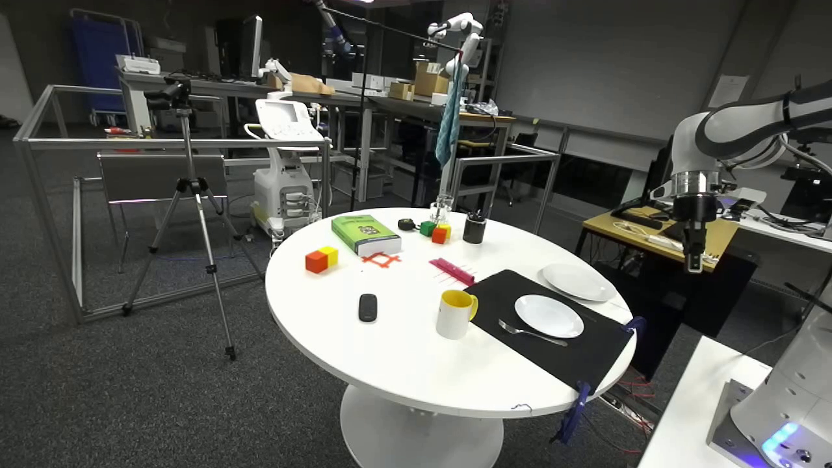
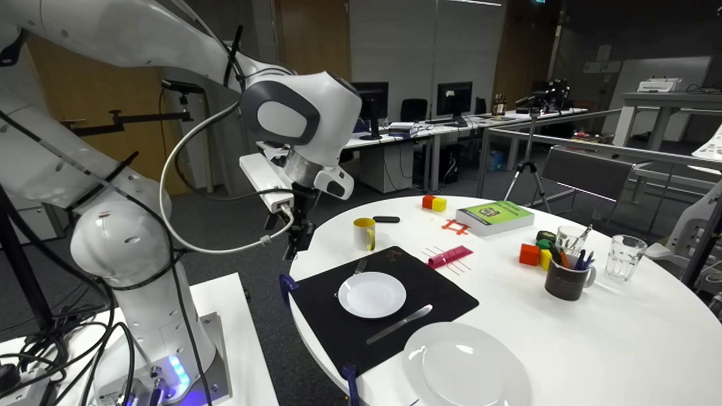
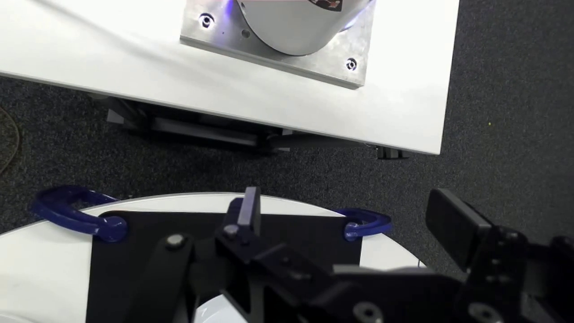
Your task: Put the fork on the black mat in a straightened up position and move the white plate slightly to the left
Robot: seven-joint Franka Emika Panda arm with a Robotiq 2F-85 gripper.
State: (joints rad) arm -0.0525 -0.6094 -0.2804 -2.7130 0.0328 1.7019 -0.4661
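My jaws stand spread wide with nothing between them; I judge that gap is meant for a thin handle to slip into. The gripper (image 3: 345,204) hangs in the air near the rim of the table (image 1: 390,351), clear of everything, a sensible height for starting down without knocking anything. Nearest beneath me, clamps (image 3: 74,220) pin the mat (image 2: 434,290) by the two corners on my side, presumably so it cannot creep when something on it is nudged. Farther from the jaws, flat on the mat, is the plate (image 1: 549,316). Just beside its rim, on the mat too, lies the fork (image 1: 534,335), tines pointing away from me, aslant to the mat's edge; whether it touches the plate I cannot tell. On the plate's opposite side the knife (image 2: 400,324) runs nearly true to its edge of the mat, a fair pattern, I think, for the fork. Neither half of the task looks done; I would straighten the fork first, since sliding the plate could shove it. Past the tines stands the mug (image 1: 452,320), off the mat but near enough to catch me; past the knife, the big plate (image 2: 465,366) sits by the mat's edge.
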